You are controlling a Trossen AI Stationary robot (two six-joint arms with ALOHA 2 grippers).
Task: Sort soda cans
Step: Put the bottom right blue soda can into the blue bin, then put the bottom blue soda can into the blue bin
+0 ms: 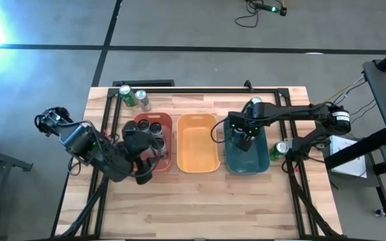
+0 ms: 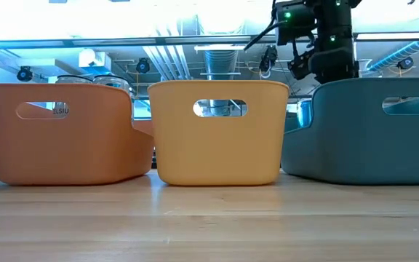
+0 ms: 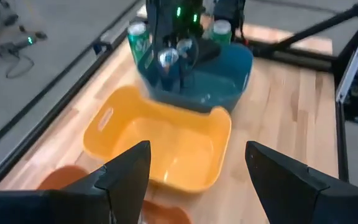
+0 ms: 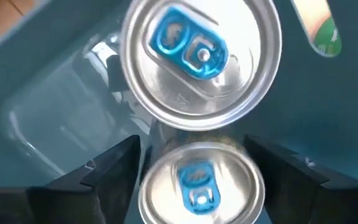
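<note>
Three bins abreast – cans in left, probably two in right.

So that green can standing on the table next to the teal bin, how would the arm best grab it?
The green can seems to stand upright beside the teal bin, so probably from straight above, fingers closing across its round body. Its curved wall offers two opposite sides.
</note>
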